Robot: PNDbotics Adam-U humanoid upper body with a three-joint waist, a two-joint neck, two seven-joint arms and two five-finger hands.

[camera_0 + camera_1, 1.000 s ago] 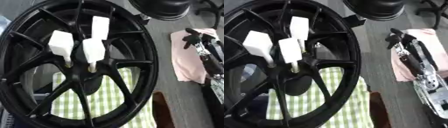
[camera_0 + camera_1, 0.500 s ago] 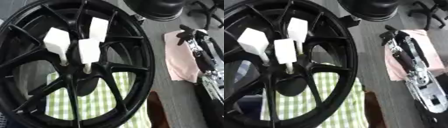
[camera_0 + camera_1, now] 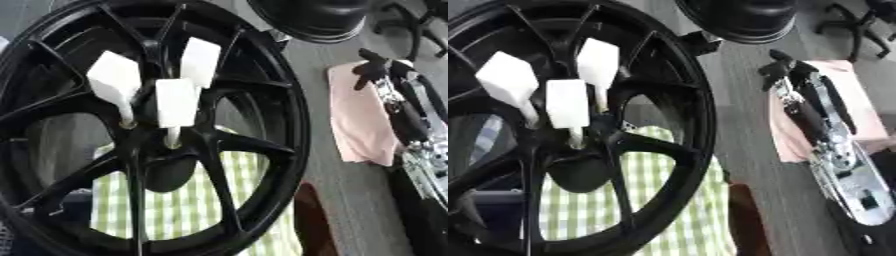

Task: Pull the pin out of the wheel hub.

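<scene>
We see the black wheel hub [image 3: 262,100] filling the left and centre of the frame, its spokes meeting just left of centre. Under it, through the lower spokes, lies a green-and-white checked cloth [image 3: 197,200]. In the upper middle stands a dark rounded object [image 3: 315,17], just beyond the rim. Our right arm comes in along the right edge, and its hand [image 3: 802,95] reaches toward the upper right, well apart from the hub; its fingers [image 3: 776,67] look fairly straight and hold nothing, lying over a pink cloth [image 3: 354,120], with the grey floor below. Three white pins stick out of the hub's centre: the left pin [image 3: 115,82], the middle pin [image 3: 177,105] and the upper pin [image 3: 200,62], each with a thick, block-shaped white head. We see no left hand.
</scene>
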